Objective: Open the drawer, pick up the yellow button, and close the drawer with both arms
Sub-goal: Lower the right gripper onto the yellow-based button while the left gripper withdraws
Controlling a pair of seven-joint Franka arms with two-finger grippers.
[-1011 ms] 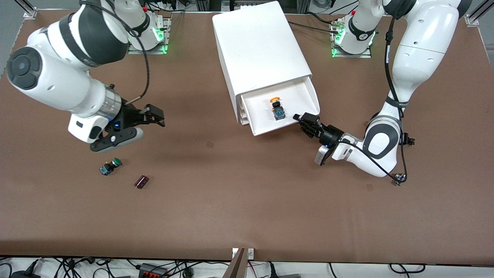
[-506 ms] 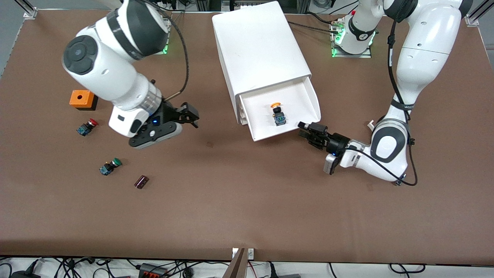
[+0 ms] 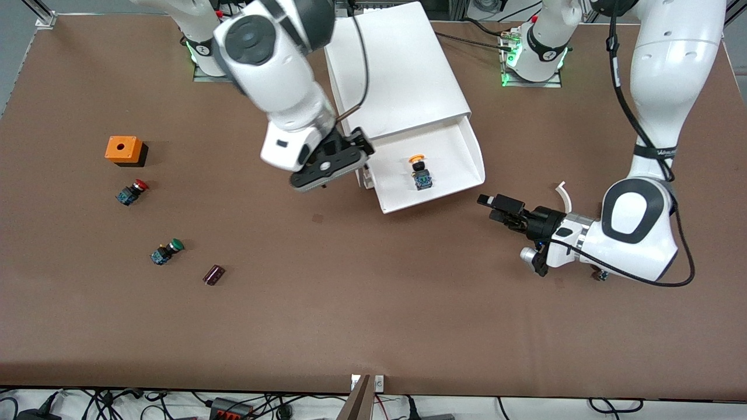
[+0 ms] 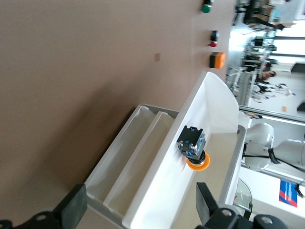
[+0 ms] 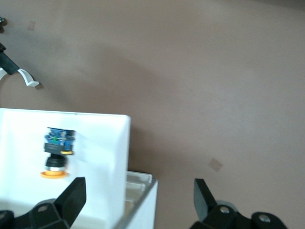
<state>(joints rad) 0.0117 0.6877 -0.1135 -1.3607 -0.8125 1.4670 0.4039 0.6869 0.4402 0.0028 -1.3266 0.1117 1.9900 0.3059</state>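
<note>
**Drawer out, button waiting**

The drawer [image 3: 432, 169] stood pulled out of the white cabinet [image 3: 394, 70]; the button [image 3: 419, 170] lay on its side on the drawer floor, orange cap toward the cabinet, untouched; the left gripper [image 3: 496, 208] hung well above the table just off the drawer's front lip, fingers apart and empty; the right gripper [image 3: 341, 153] hovered at the cabinet's corner beside the open drawer, fingers spread wide, nothing between them. Judged step: opening done, the pick was on; the next move called for the right gripper to centre over the button and descend without clipping the drawer wall.
</note>
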